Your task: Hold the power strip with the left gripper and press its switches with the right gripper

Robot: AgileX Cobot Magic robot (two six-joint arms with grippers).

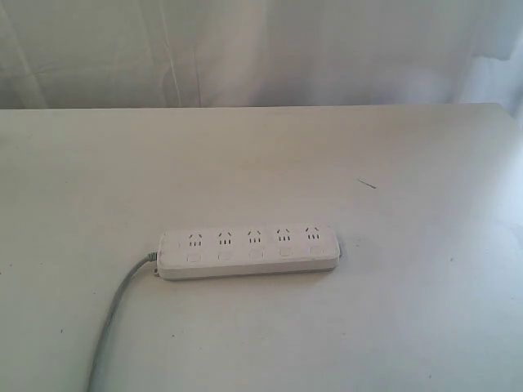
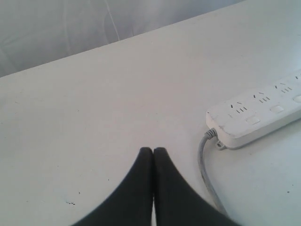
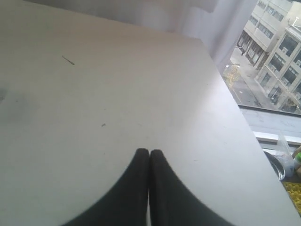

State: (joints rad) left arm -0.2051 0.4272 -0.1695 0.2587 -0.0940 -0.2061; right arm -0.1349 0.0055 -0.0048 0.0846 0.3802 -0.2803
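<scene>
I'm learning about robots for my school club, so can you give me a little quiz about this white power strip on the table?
1. True or false: the left tool is gripping the power strip.
2. In the exterior view, the grey cord leaves the strip at: A) its left end, B) its right end, C) its middle.
3. How many switches sit in the strip's row?
Key: 1 false, the tool is shut on nothing and apart from the strip. 2 A. 3 five.
</scene>
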